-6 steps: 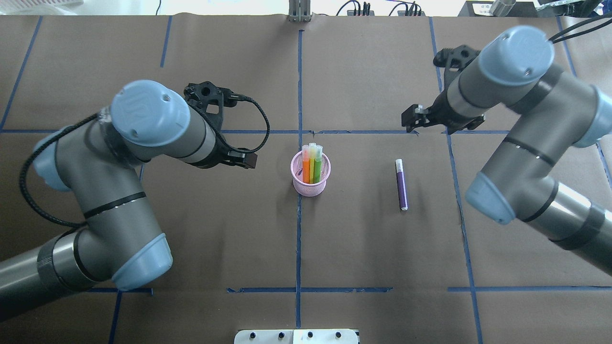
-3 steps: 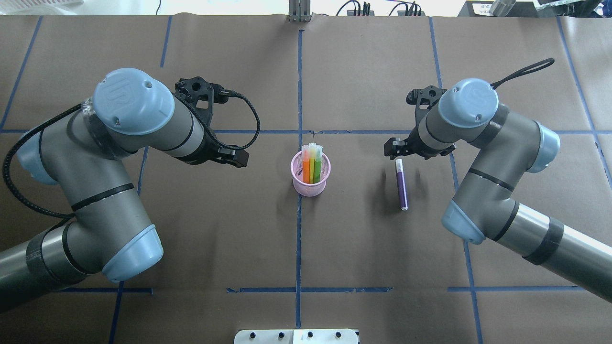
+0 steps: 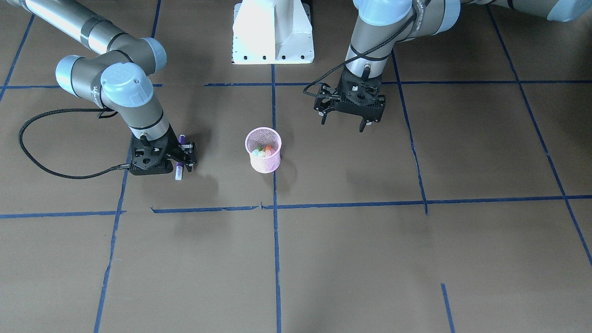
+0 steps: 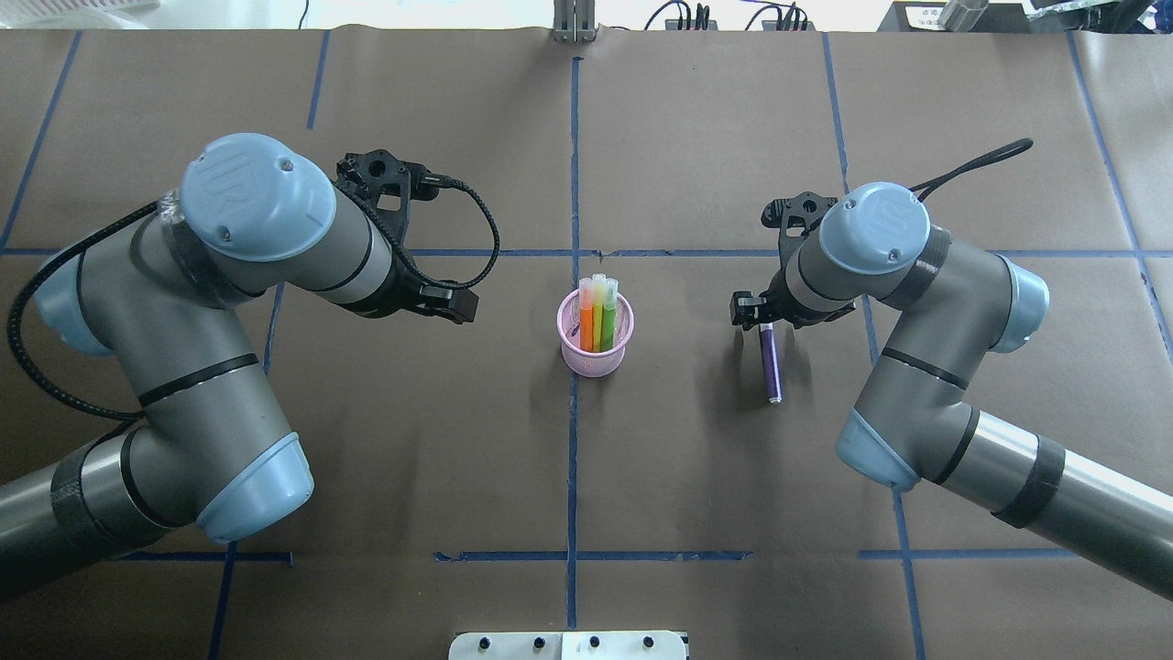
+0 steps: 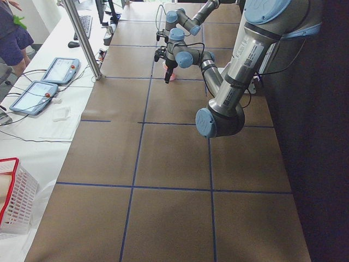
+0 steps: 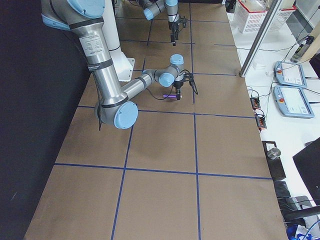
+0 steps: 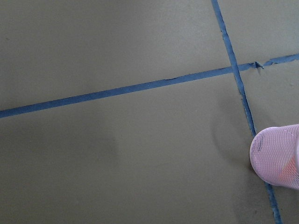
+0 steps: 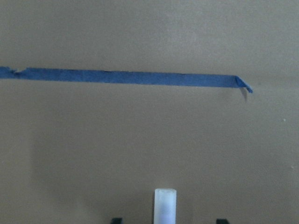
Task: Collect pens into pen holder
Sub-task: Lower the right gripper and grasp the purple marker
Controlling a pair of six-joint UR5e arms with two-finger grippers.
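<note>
Straddling the far, capped end of the purple pen [image 4: 771,367], the right gripper [image 4: 765,323] has its jaws spread wide; the pen lies flat between them, touched by neither. To its left on the brown table [image 4: 696,477] stands the pen holder [image 4: 594,365], with orange, yellow and green pens [image 4: 597,323] upright inside. Left of that hangs the left gripper [image 3: 343,126], spread and empty. Half a second earlier the right gripper sat beyond the cap; pen and pen holder have not moved.

Purple pen [image 4: 771,367] lies flat on the table, pale cap end between the right tool's [image 4: 761,319] spread fingers, a gap on either side. Pink mesh pen holder [image 4: 596,365] stands upright well apart from that tool, with orange, yellow and green pens [image 4: 597,316] standing inside.
</note>
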